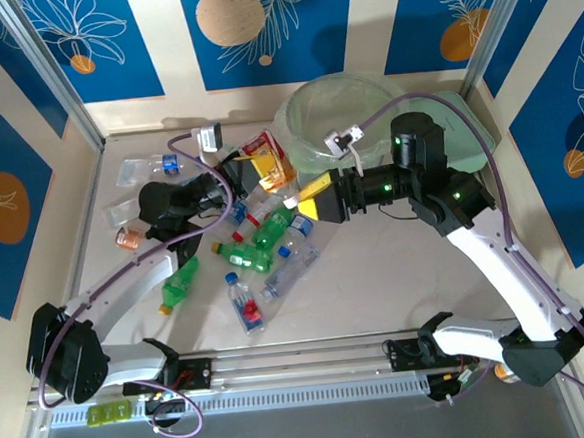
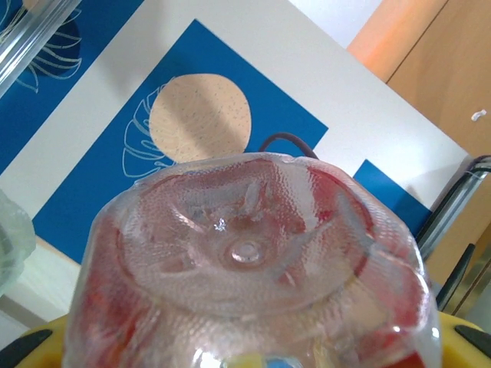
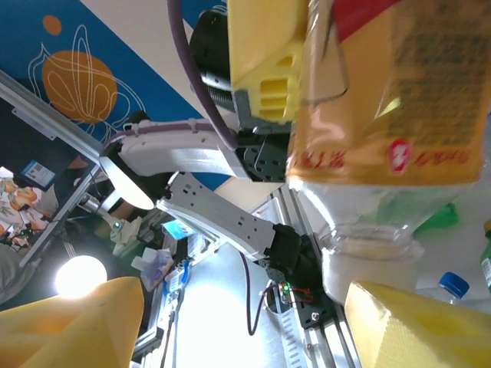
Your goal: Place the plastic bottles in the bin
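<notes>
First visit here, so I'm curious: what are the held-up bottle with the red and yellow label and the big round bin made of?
Bottle: clear, glossy thin plastic, by its look; the moulded, pebbled base with a centre nub lets the red label show through. Bin: probably translucent pale-green plastic with a smooth, slightly frosted finish; light passes dimly through its wall.

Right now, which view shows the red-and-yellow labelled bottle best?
Right wrist view: the bottle shows its label and clear neck close up. The top view shows it small; the left wrist view, its dimpled base.
</notes>
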